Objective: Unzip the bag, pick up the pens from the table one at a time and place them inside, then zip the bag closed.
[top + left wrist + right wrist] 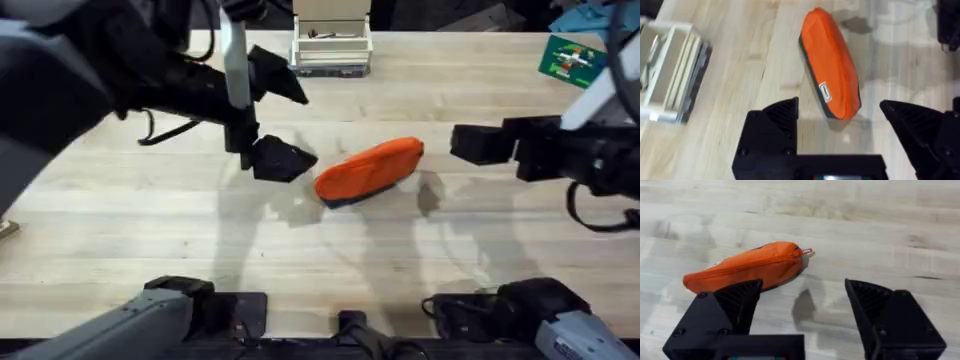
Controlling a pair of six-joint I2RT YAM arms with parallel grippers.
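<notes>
A: Arms' bases sit nearest us, at six o'clock along the table (200, 260) edge, the left one at seven, the right one at five.

B: And the bag (370, 170)?

A: Just past the middle of the table, lying flat on the planks at a slant, one end toward two o'clock, the other toward eight. Bright orange on top, dark along its underside. From the right wrist camera I can see the zipper line running along its length, with the small pull tab at the end nearest the right gripper. The zip looks closed.

B: How are the grippers?

A: The left gripper (275, 118) hangs at nine o'clock of the bag, close to its near end but not touching it; its black fingers are spread wide. The right gripper (480, 143) is at three o'clock, apart from the bag, fingers also spread wide with nothing between them.

B: Anything further back?

A: A pale open-topped organiser box (332, 45) at twelve o'clock by the far edge, and a green printed card (572, 58) at two o'clock.
</notes>
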